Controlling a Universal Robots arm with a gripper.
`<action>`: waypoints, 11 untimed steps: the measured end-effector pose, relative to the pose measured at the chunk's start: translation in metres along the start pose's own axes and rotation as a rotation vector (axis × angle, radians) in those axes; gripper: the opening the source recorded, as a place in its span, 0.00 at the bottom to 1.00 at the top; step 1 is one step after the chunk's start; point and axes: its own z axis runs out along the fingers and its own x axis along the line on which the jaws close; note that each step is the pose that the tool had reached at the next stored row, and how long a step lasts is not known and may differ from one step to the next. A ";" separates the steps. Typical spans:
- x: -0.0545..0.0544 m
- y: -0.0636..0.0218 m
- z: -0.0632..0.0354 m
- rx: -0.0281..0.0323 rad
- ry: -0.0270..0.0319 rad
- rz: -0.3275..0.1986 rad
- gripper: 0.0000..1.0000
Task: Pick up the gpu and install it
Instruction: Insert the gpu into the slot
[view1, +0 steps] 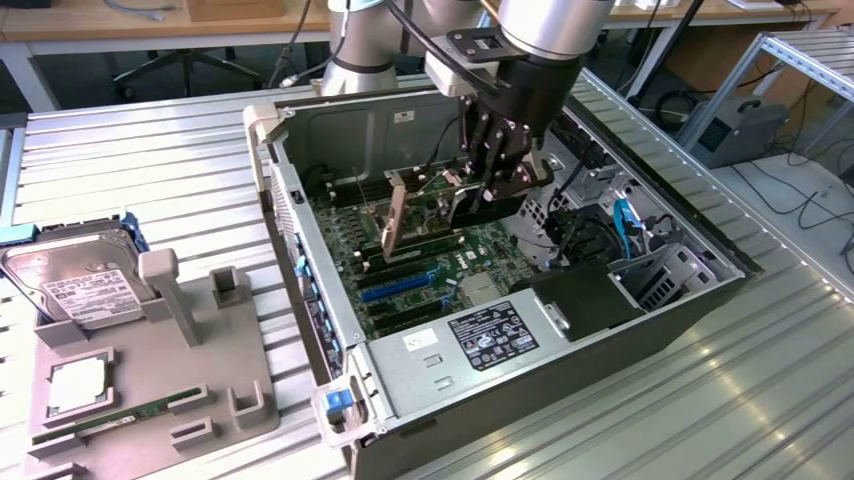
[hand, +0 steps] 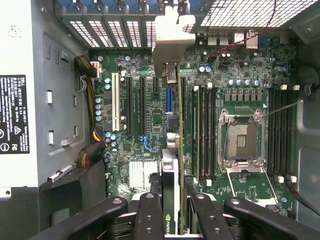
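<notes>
The gpu (view1: 424, 215) stands on edge inside the open computer case (view1: 283, 190), held just over the green motherboard (view1: 400, 275). Its beige metal bracket (view1: 395, 218) faces the case's rear wall. My gripper (view1: 483, 195) reaches down from above and is shut on the card's other end. In the wrist view the gpu (hand: 170, 170) appears edge-on between my black fingers (hand: 150, 215), and its bracket (hand: 170, 47) sits near the rear slot openings. The card lines up over the expansion slots (hand: 169, 100). I cannot tell whether its lower edge touches a slot.
A grey holder (view1: 160, 390) at the exterior view's left carries a hard drive (view1: 83, 288), a CPU (view1: 78, 385) and a RAM stick (view1: 114, 420). Inside the case are the power supply (view1: 487, 335), blue cables (view1: 621, 225), the CPU socket (hand: 242, 140) and memory slots (hand: 202, 130).
</notes>
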 end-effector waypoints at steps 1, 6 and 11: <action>-0.001 0.0000 0.0000 0.0000 0.0000 0.000 0.27; -0.005 0.0002 0.0003 0.0000 0.0000 0.000 0.27; -0.006 0.0008 0.0030 0.0000 0.0008 0.000 0.27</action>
